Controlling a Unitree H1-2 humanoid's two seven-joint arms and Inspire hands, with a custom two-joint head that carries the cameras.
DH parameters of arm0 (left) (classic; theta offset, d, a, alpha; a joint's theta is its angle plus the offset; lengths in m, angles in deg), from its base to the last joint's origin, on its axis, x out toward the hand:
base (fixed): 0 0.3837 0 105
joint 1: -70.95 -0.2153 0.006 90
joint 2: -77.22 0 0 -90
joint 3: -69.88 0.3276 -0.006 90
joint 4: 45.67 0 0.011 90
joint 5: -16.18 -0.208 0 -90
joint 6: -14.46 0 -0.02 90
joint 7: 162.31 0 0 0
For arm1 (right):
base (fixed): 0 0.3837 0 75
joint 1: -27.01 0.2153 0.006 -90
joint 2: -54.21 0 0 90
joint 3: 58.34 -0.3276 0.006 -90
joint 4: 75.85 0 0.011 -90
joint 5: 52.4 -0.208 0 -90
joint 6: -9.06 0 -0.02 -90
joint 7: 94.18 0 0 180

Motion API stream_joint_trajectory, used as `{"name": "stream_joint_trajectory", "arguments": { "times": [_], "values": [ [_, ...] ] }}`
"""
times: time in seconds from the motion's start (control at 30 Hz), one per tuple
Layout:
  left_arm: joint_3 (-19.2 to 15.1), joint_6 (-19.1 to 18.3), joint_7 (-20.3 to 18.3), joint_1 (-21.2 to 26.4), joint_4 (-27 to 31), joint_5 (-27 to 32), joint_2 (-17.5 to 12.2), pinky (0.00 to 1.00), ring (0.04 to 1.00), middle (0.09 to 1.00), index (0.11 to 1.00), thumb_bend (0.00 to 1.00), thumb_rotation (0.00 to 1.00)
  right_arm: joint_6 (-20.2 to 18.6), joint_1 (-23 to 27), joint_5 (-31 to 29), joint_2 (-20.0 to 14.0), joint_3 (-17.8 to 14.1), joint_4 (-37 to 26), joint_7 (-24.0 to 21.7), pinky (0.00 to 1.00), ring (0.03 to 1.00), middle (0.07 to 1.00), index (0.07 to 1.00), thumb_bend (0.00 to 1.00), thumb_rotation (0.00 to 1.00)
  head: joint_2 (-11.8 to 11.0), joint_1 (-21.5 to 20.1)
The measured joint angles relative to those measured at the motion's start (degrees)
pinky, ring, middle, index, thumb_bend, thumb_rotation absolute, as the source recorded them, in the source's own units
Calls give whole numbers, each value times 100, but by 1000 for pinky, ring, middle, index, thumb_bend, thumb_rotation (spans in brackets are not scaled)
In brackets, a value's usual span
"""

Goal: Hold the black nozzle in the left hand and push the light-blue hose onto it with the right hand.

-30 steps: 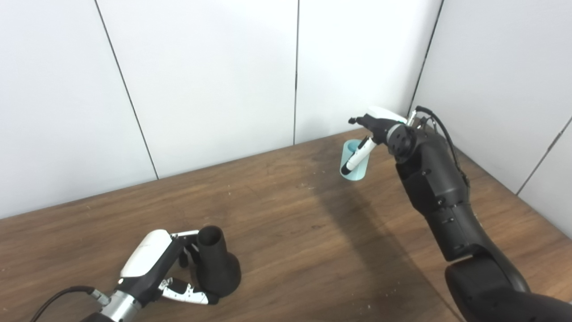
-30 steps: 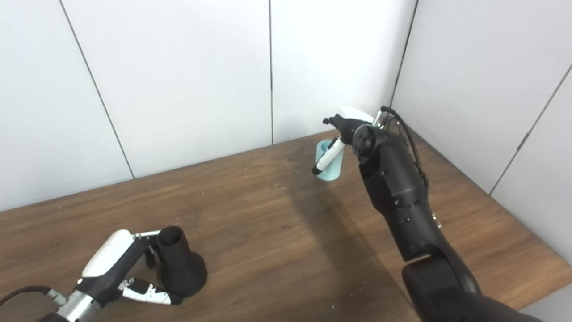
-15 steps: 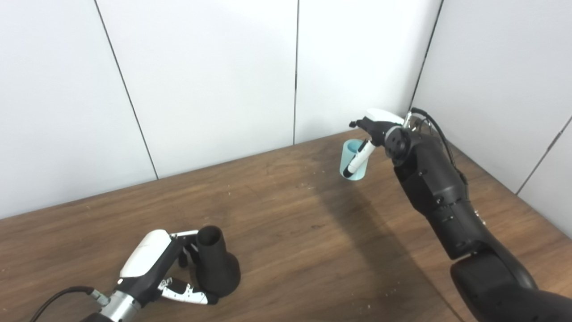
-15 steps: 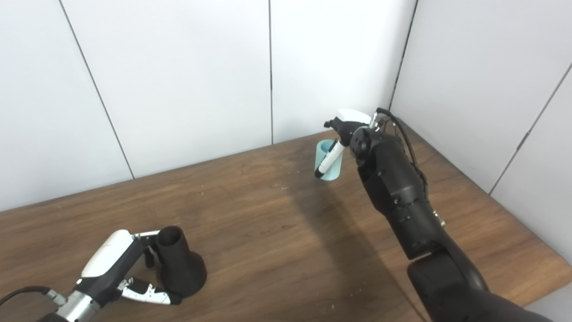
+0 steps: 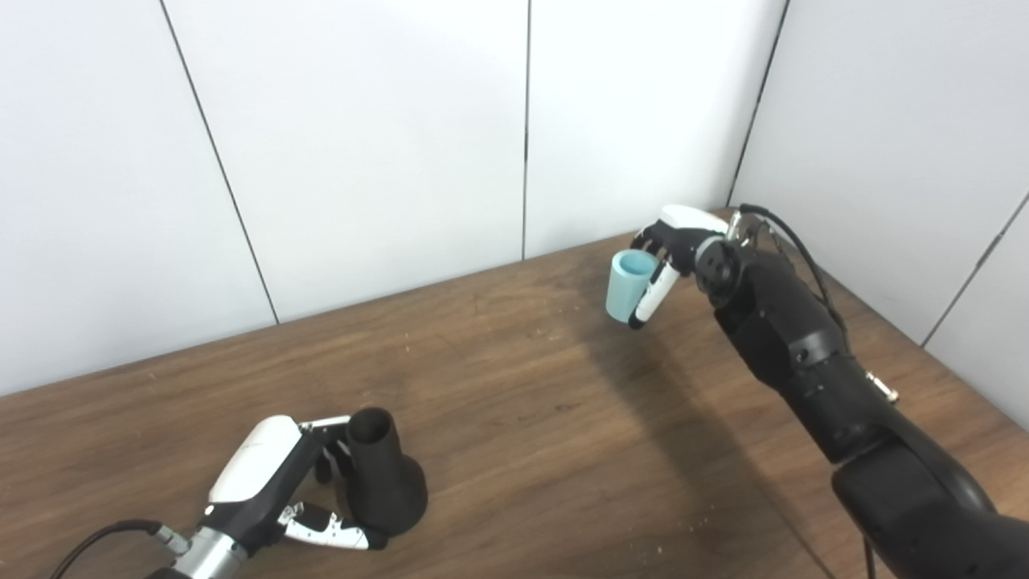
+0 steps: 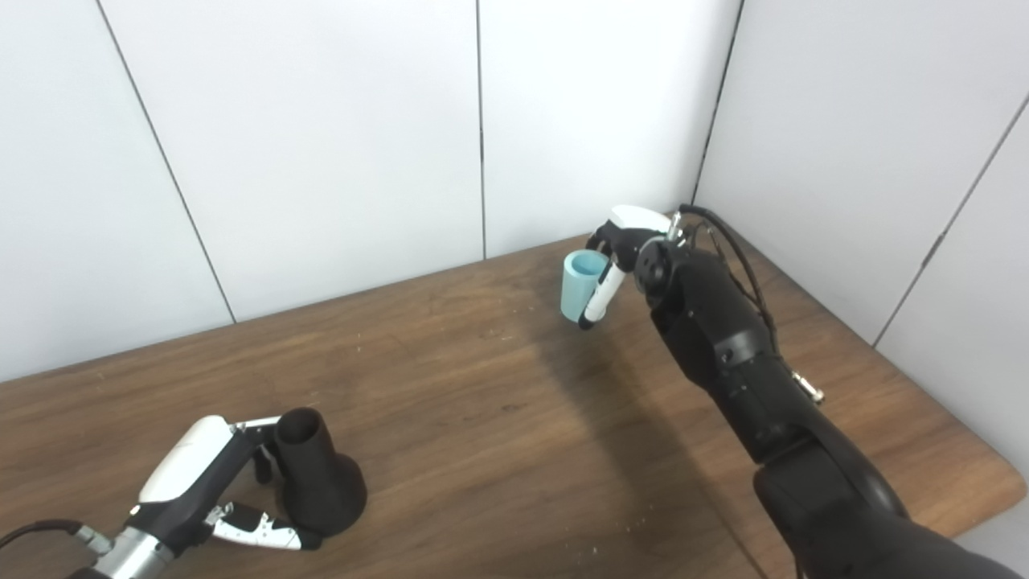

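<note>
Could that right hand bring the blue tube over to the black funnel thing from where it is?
Probably yes: the right hand is closing on the light-blue hose, and only bare table lies between it and the black nozzle.

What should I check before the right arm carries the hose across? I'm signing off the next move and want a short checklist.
1. Right robot hand closed on the light-blue hose: not ok, it is still closing.
2. Hose lifted off the table: not ok, it is still on the table.
3. Left robot hand wrapped around the black nozzle: ok.
4. Nozzle upright, narrow open end up: ok.
5. Bare table between hose and nozzle: ok.
6. Hose bore lined up with the nozzle: not ok, they are far apart.
</note>
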Motion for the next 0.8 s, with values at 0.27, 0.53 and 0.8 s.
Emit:
{"name": "stream_joint_trajectory", "arguments": {
  "times": [0.27, 0.53, 0.8],
  "values": [
    [2, 0, 0, 1, 0, 1, -9, 452, 467, 469, 491, 526, 0, -3, -4, -226, 21, 30, 122, 293, 559, 697, 791, 816, 911, 110, 9, 9],
    [4, 0, -5, -5, 16, 6, -24, 459, 472, 472, 490, 526, 0, -5, -8, -309, 97, 69, 381, 532, 565, 689, 776, 811, 913, 107, 18, 35],
    [1, 0, -10, -35, 39, 15, -43, 452, 466, 470, 490, 526, 0, -7, -8, -314, 124, 88, 410, 651, 531, 665, 764, 812, 915, 117, 35, 35]
  ]
}}
